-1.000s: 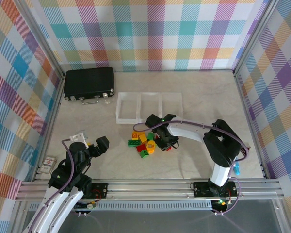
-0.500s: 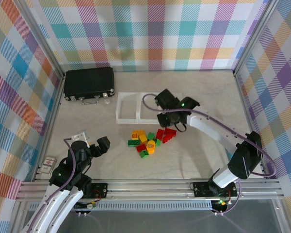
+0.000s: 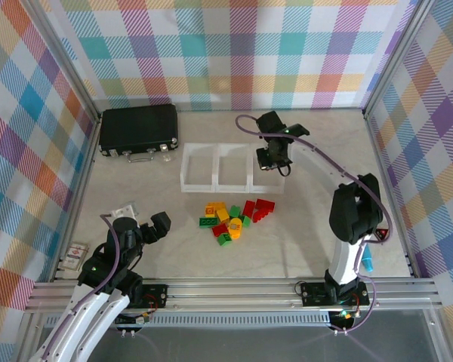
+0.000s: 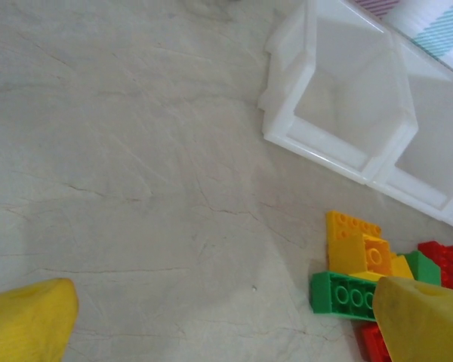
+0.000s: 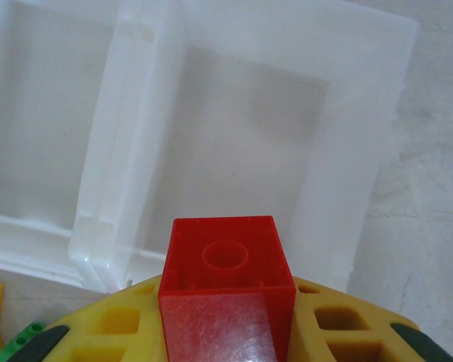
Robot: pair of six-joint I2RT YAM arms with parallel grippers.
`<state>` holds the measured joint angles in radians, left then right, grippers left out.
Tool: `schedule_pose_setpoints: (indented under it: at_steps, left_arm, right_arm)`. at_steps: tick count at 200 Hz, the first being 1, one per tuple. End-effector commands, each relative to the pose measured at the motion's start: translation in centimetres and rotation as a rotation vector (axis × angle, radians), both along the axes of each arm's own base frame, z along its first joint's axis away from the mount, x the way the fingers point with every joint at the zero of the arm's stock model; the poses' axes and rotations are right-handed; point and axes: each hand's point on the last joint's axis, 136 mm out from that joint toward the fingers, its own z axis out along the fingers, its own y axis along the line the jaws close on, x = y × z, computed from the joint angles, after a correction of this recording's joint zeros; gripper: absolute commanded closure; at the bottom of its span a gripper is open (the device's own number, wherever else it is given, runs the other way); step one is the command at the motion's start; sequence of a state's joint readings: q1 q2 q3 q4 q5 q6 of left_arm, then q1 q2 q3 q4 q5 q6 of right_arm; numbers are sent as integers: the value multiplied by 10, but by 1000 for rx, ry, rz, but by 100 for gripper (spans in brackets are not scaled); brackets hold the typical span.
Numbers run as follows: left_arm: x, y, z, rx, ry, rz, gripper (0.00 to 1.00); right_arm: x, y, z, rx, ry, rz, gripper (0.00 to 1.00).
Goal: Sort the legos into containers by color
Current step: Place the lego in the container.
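The legos (image 3: 230, 219) lie in a loose pile of red, green and yellow-orange bricks just in front of the containers (image 3: 217, 167), three joined translucent trays. My right gripper (image 3: 274, 160) hangs over the rightmost tray (image 5: 241, 136), shut on a red brick (image 5: 226, 279) with its hollow underside facing the camera. My left gripper (image 3: 147, 226) stands open near the front left, nothing between its yellow fingertips (image 4: 26, 320). In the left wrist view a green brick (image 4: 347, 294), a yellow one (image 4: 351, 241) and a red one (image 4: 445, 260) lie ahead, with the trays (image 4: 317, 154) beyond.
A large black case (image 3: 138, 130) sits at the back left of the trays. A small card (image 3: 77, 255) lies by the left frame rail. Checked walls and metal posts enclose the table on three sides.
My right gripper has lifted from the pile and travelled back and to the right, carrying the red brick over the rightmost tray. The left arm has stayed put.
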<state>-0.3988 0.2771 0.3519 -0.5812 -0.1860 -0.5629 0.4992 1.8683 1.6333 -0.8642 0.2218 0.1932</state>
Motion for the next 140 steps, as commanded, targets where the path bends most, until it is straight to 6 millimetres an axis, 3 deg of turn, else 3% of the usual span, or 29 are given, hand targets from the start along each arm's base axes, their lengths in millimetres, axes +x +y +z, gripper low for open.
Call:
schedule_pose_setpoints:
  at_steps: [1, 70, 140]
  left_arm:
    - [-2, 12, 11, 15, -22, 62, 0]
    - [-6, 12, 20, -29, -85, 60, 0]
    - [-8, -4, 19, -75, -68, -16, 0]
  right_arm:
    - [10, 13, 3, 35, -11, 35, 77]
    - [20, 14, -30, 37, 45, 24, 75]
    - [20, 16, -49, 36, 90, 14, 67]
